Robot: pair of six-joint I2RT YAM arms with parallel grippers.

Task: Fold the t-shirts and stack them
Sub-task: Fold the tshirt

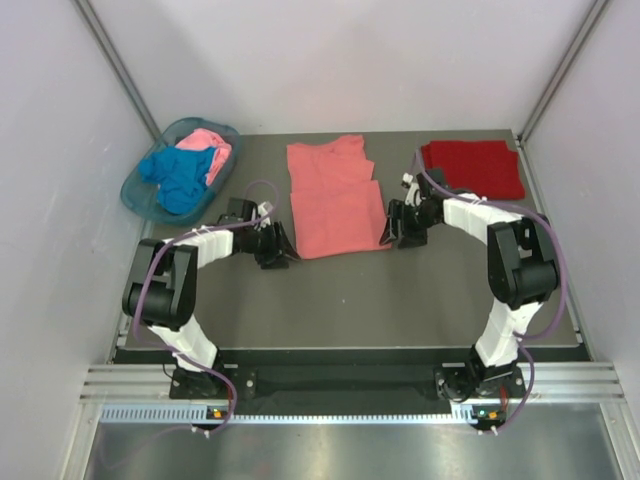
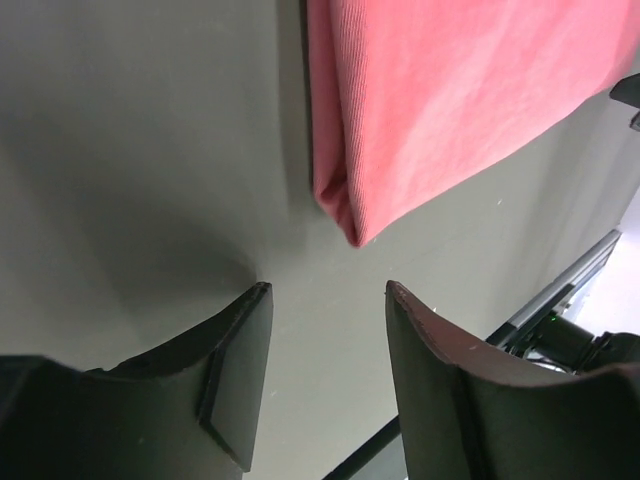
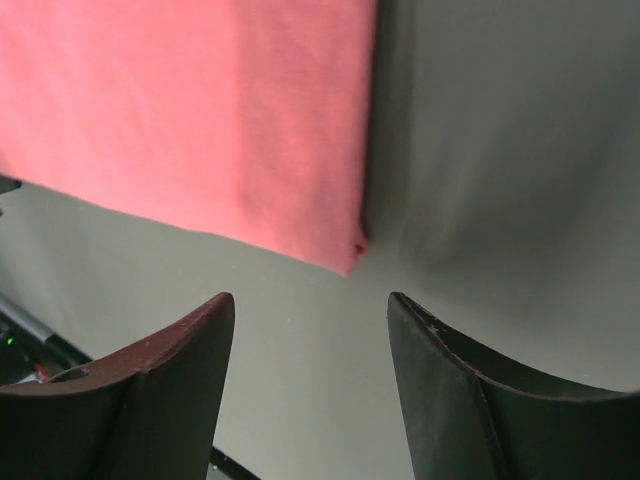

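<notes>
Fingers of the left tool point(image 2: 327, 300) and the right tool point(image 3: 310, 305) stand apart and empty, each just short of a near corner of the salmon-coral shirt point(image 1: 335, 200). That shirt lies flat mid-tabletop point(image 1: 380, 300) as a long strip with sleeves tucked in, so it looks part-folded and probably needs a further fold. A dark red shirt point(image 1: 473, 167) sits folded at the far right corner, seemingly the start of the stack. A bright blue shirt point(image 1: 180, 180) and a light pink shirt point(image 1: 212, 148) lie crumpled in the teal basket point(image 1: 135, 190) at far left, untouched. The right arm's forearm reaches across between the salmon and red shirts.
</notes>
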